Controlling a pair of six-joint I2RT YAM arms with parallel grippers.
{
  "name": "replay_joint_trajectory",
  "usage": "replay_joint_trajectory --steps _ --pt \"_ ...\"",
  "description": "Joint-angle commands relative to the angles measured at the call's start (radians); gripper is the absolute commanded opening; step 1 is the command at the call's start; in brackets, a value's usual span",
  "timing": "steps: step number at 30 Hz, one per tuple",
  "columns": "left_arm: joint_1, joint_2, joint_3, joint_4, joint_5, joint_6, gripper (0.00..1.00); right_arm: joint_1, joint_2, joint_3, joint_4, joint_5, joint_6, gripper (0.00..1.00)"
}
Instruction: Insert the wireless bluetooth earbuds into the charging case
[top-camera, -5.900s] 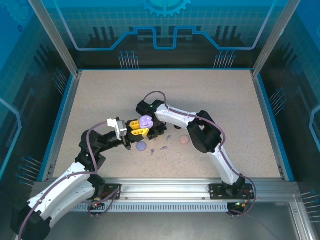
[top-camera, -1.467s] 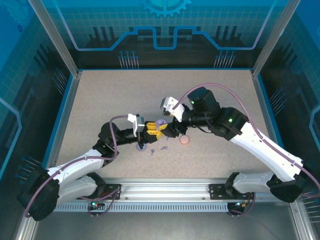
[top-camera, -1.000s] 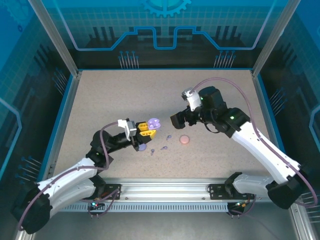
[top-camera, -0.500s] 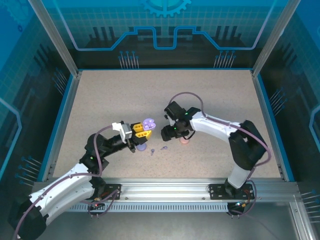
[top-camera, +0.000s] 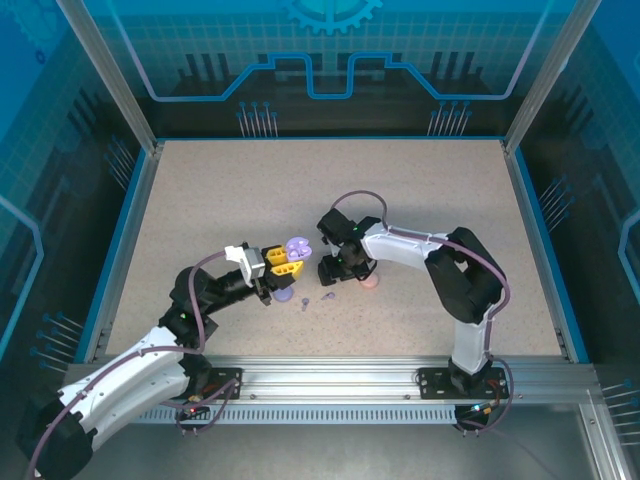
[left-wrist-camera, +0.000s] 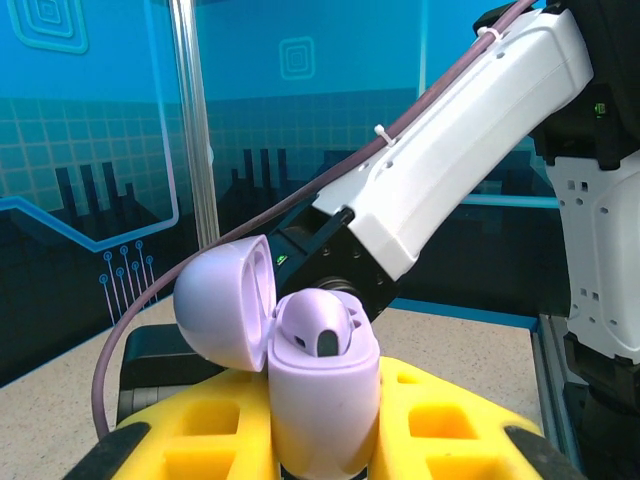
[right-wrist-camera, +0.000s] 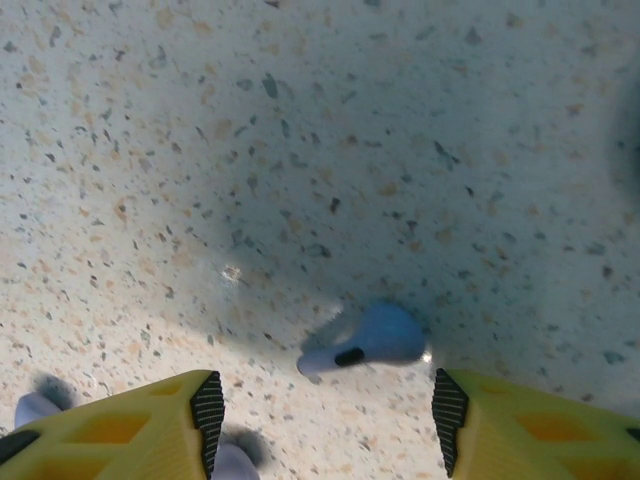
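A lavender earbud (right-wrist-camera: 375, 338) lay flat, stem pointing left, just beyond the parted right gripper (right-wrist-camera: 325, 400); the left gripper (left-wrist-camera: 322, 455) clamped the upright, open case (left-wrist-camera: 322, 385).

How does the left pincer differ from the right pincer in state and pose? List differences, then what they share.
The left pincer is shut on the open lavender case; the right pincer stands open around a lavender earbud, not gripping it. The left pincer points sideways, case upright; the right pincer points down at the table. Both have yellow jaws.
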Motion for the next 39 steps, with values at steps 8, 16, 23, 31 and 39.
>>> replay_joint_trajectory --steps 8,16,23,31,39 --pt "-0.006 -0.010 0.003 -0.006 -0.014 0.019 0.08 0.013 0.045 0.044 -0.008 0.001 0.006 0.57" --pt "-0.007 -0.010 0.004 -0.008 -0.014 0.017 0.08 0.015 0.060 0.069 0.005 -0.006 -0.008 0.54" --pt "-0.007 -0.012 0.003 -0.015 -0.014 0.017 0.08 0.018 0.088 0.104 -0.021 0.004 -0.023 0.52" --pt "-0.008 -0.011 0.001 -0.019 -0.015 0.017 0.08 0.020 0.111 0.135 -0.072 0.037 -0.033 0.44" --pt "-0.007 -0.013 0.001 -0.020 -0.015 0.016 0.08 0.020 0.152 0.185 -0.135 0.047 -0.056 0.35"
